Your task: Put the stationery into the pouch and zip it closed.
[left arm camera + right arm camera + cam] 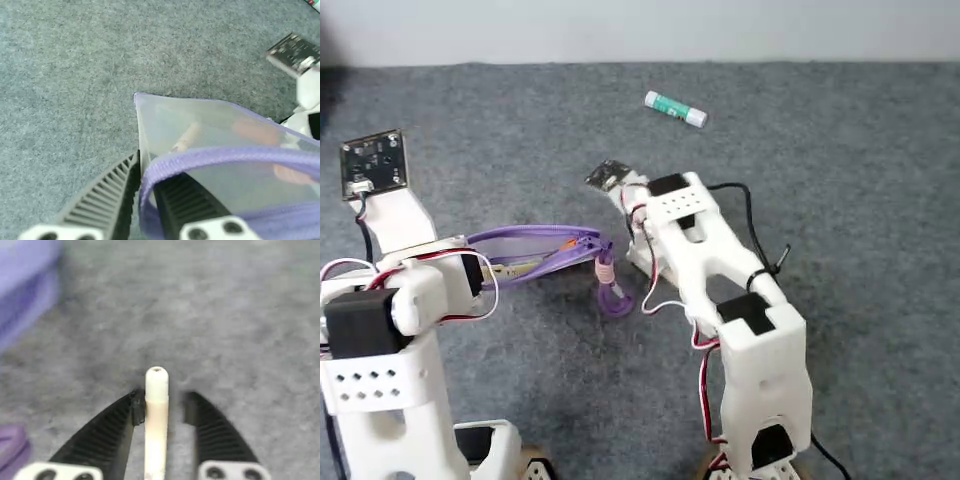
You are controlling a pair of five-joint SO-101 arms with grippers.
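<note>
My L hand is clamped on the pouch. Both ribbed fingers pinch its purple zip edge near one corner, & the clear wall stands up off the grey table just beyond them. Thru the clear side I see a pale stick-shaped item & a couple of orange-pink blurs inside; can't say what those are. In the high view the pouch runs from my L arm toward the middle of the table, & a purple loop strap hangs off its far end onto the table, just beside my R arm. Can't tell if the zip is open or shut. My R hand is low over the table w/ jaws apart. A cream stick w/ a small hole in its tip sits btwn them, touching one finger, w/ a clear gap to the other, so it's not squeezed as far as I can see. The pouch is off to one side of that hand, near but not touching, w/ the strap close by too. A green & white glue stick lies on its side at the far end of the table, well apart from the pouch & both arms. My R arm's wrist cam board sits btwn the pouch's far end & that glue stick.
</note>
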